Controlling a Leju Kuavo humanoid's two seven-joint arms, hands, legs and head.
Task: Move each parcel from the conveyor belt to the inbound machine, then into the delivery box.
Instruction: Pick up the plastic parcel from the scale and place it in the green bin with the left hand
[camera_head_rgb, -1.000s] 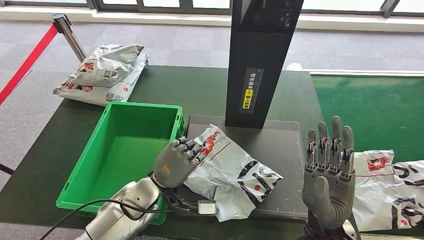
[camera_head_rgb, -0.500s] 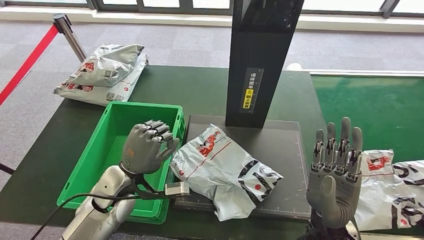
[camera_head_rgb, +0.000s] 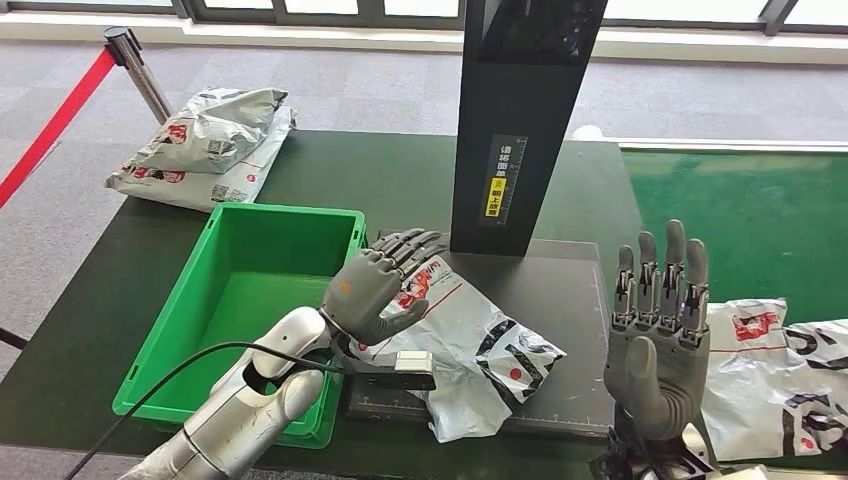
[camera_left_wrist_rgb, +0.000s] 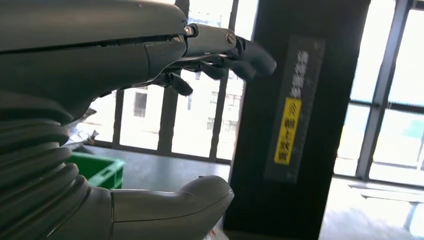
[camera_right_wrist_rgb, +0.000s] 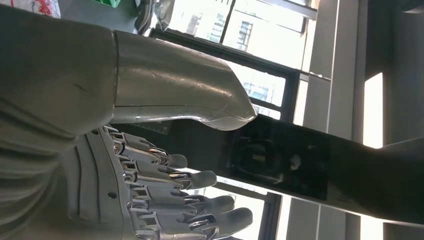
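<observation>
on the inbound machine's plate (camera_head_rgb: 560, 300), near its left edge, a parcel (camera_head_rgb: 455, 345) is hovered over by the left hand (camera_head_rgb: 385, 285), fingers spread, nothing held. the right hand (camera_head_rgb: 660, 330) is raised, empty. a grasp is judged next, then transfer to the delivery box (camera_head_rgb: 240, 300).

Crumpled white parcel (camera_head_rgb: 470, 350) lies on the inbound machine's platform (camera_head_rgb: 560, 290).

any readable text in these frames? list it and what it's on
No text can be read in full.
Black upright scanner column: a vertical label of white characters above a yellow patch, too small in the head view, blurred in the left wrist view.
Grey plastic parcel on the dark scanner plate: red and black print, not legible.
Grey parcels beyond the green plastic crate: red marks and code squares, too small.
</observation>
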